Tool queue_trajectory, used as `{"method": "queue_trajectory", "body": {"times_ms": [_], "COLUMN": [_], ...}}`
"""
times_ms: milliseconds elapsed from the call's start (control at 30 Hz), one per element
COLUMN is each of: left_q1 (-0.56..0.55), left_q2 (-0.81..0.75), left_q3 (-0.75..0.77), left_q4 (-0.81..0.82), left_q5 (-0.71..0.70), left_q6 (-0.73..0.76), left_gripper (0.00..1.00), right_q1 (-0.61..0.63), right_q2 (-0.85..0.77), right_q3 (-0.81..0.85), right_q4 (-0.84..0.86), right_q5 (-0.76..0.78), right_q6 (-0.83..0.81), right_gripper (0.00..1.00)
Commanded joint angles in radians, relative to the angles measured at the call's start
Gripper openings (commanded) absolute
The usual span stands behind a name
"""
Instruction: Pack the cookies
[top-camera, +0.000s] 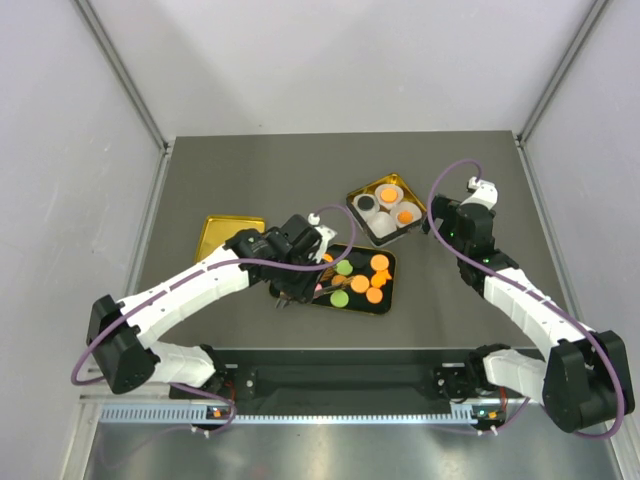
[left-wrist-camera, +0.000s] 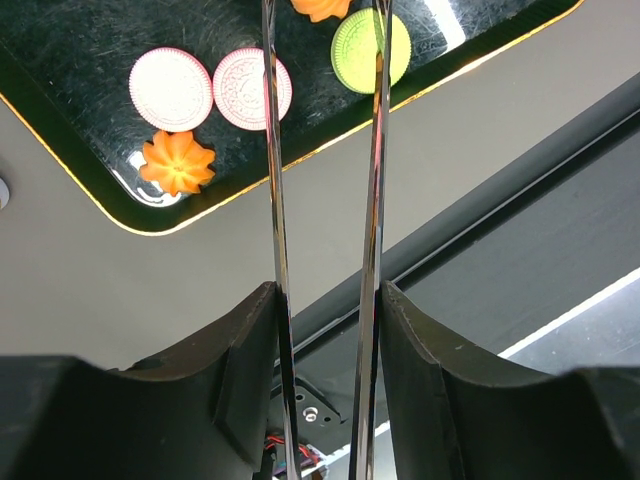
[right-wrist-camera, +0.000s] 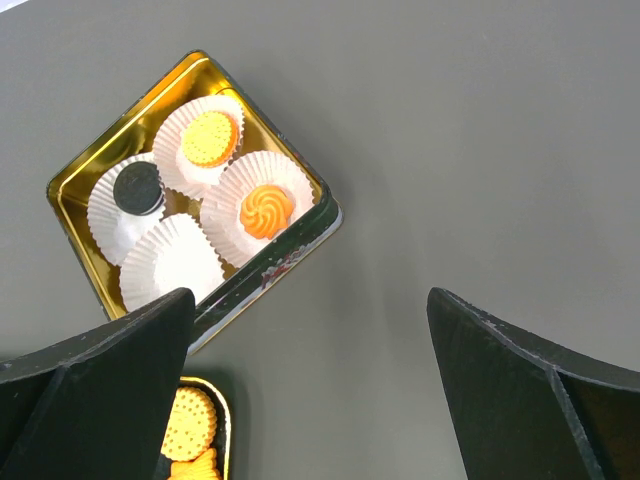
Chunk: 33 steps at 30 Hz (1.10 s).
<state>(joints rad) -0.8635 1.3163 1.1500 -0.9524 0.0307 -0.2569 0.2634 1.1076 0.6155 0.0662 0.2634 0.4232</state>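
Grey table (top-camera: 470, 170) carries everything. Left gripper (left-wrist-camera: 325, 300) hangs over the near left corner of the black tray (top-camera: 390, 290), its fingers closed against the outer sides of metal tongs (left-wrist-camera: 275, 200), whose two thin blades stand apart with nothing visible between them; their tips are out of view. Right gripper (right-wrist-camera: 310, 310) hovers over bare table beside the gold tin (right-wrist-camera: 70, 215), fingers wide apart. A gold lid (top-camera: 225, 232) lies left of the tray. Most cookies (top-camera: 372, 280) lie loose on the tray: orange, green, two pink rounds (left-wrist-camera: 171, 88), an orange flower (left-wrist-camera: 177, 162). In the tin, three of four paper cups (right-wrist-camera: 180, 255) hold a cookie each.
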Motion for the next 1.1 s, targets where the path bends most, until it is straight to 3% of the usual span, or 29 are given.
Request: {"method": "queue_trajectory", "body": {"times_ms": [0,333,633,1067], "left_q1": [-0.011,-0.029,-0.031,-0.031], "left_q2": [0.004,0.018,0.011,0.001], "left_q3": [0.013,0.031,0.068,0.151], "left_q4": [-0.009,-0.02,-0.04,-0.075], "left_q5": [-0.022,-0.054,-0.084,-0.11], "left_q6": [0.01,0.004,0.004,0.013], "left_gripper": [0.48,0.47,0.37,0.35], "right_q1": [-0.012,-0.012,-0.012,-0.012], "right_q2": [0.0,-0.003,-0.005,-0.003], "right_q3": [0.016,0.015,0.015,0.015], "right_q4": [0.041,0.041,0.041,0.041], "right_q5": [-0.007,-0.004,-0.006,-0.009], "right_q6": [0.003,0.003,0.003,0.002], "right_gripper": [1.0,1.0,1.0,1.0]}}
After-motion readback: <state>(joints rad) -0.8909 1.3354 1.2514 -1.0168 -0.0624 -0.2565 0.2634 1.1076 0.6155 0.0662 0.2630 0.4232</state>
